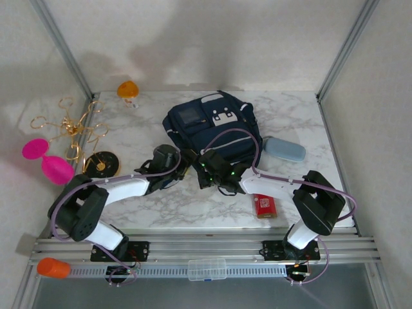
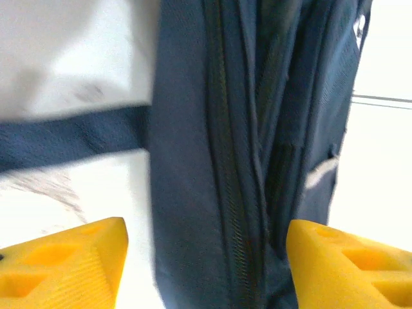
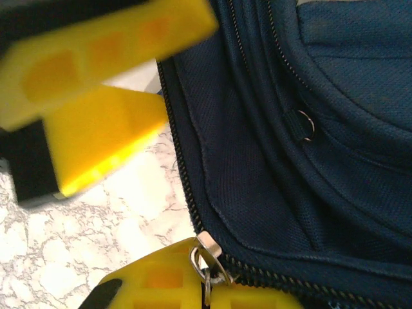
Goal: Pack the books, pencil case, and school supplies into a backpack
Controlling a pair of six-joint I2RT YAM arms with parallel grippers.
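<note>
Right gripper (image 3: 205, 286) pinches zipper pull (image 3: 207, 248); backpack (image 1: 212, 125) lies near-far.

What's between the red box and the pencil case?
Top view: the right arm's white forearm crosses above the gap between red box and pencil case; the table there is otherwise bare.

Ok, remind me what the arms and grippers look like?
The left arm and right arm match: black joint housings, white link shells, a lilac cable looping along each, black bases. The left gripper and right gripper have chunky yellow fingers with rectangular pockets. Small green lights glow at the right wrist.
</note>
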